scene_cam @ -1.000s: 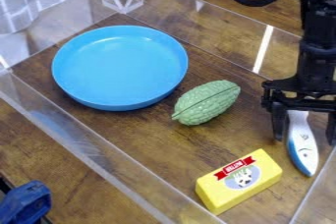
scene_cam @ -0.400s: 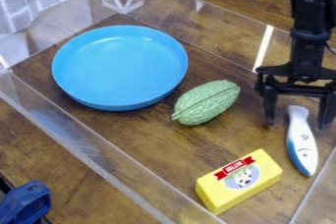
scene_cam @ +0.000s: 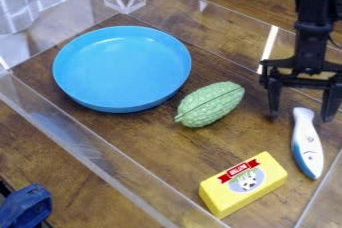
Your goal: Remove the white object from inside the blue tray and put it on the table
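Now the hand (scene_cam: 303, 92) points down, spread, above the white object (scene_cam: 306, 143).

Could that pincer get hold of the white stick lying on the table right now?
Probably yes. The pincer is open and pointing down just beyond the white stick, which lies flat on the table with nothing on top of it. The yellow box and the green lump sit off to the side.

Bare table (scene_cam: 127, 147) lies open between blue tray (scene_cam: 122, 68) and yellow box (scene_cam: 243, 183).
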Tool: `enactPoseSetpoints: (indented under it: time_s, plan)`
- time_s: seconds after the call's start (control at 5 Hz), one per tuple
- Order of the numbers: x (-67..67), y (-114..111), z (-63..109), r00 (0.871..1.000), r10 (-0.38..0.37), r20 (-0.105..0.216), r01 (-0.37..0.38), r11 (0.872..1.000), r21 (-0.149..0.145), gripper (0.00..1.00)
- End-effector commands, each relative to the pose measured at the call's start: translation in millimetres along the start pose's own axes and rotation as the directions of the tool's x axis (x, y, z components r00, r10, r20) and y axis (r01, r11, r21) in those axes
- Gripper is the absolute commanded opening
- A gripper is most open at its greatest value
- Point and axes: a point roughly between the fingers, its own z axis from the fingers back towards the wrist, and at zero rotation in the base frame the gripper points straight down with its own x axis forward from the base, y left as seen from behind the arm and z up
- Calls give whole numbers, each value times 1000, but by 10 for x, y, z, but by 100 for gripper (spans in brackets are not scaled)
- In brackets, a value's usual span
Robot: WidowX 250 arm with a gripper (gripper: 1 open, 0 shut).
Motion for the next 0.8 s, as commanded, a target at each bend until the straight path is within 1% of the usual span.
enactPoseSetpoints:
  time_s: [0.0,0.2,0.4,0.6]
  plan:
    - [52,-96,212,998,-43,44,43,999,-16,100]
    - [30,-134,163,996,-81,31,81,997,3,100]
    - [6,-178,36,991,-135,7,134,991,22,100]
    - [-27,-216,-75,982,-186,-18,187,981,42,100]
